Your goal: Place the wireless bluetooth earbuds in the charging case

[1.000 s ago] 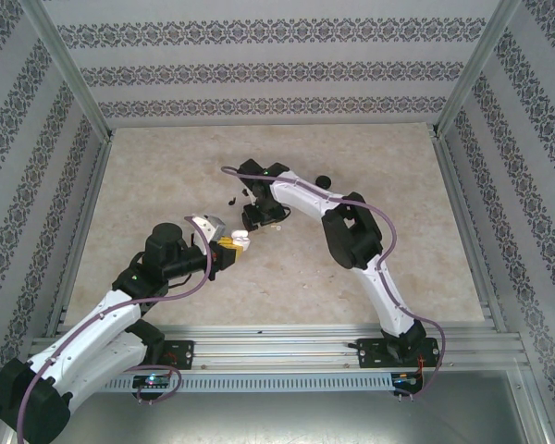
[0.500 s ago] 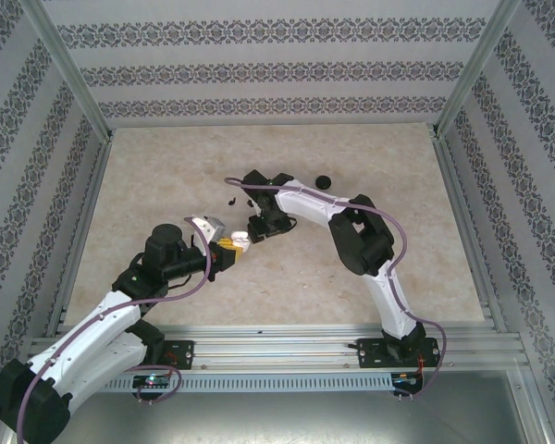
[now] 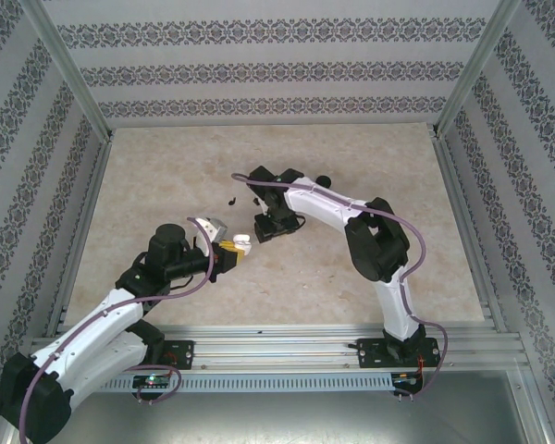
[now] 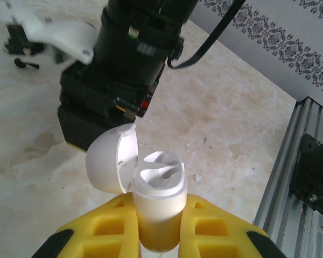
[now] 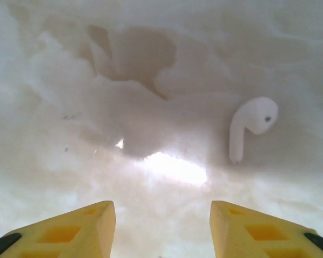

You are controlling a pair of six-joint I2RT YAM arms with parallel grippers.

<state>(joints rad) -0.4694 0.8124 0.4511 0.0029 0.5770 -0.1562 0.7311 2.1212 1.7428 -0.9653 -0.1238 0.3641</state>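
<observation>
My left gripper [image 4: 159, 215] is shut on the white charging case [image 4: 157, 193] and holds it upright. Its lid [image 4: 110, 160] is flipped open to the left and both sockets are empty. In the top view the case [image 3: 242, 240] sits mid-table at the left gripper [image 3: 231, 248]. My right gripper [image 5: 162, 207] hangs open, pointing down over the table, with nothing between its fingers. One white earbud [image 5: 251, 128] lies flat ahead and to the right of its right finger. A tiny black earbud with a stem [image 4: 22, 63] lies on the table farther back.
The right gripper [image 3: 270, 227] hovers just behind and right of the case. Small black pieces [image 3: 231, 200] lie left of the right wrist. A black round disc [image 3: 323, 181] rests behind the right arm. Aluminium rails [image 3: 277, 347] edge the marble table.
The right gripper has shifted right and slightly nearer, and its jaws have narrowed a little while staying open. The left gripper still holds the case in nearly the same place.
</observation>
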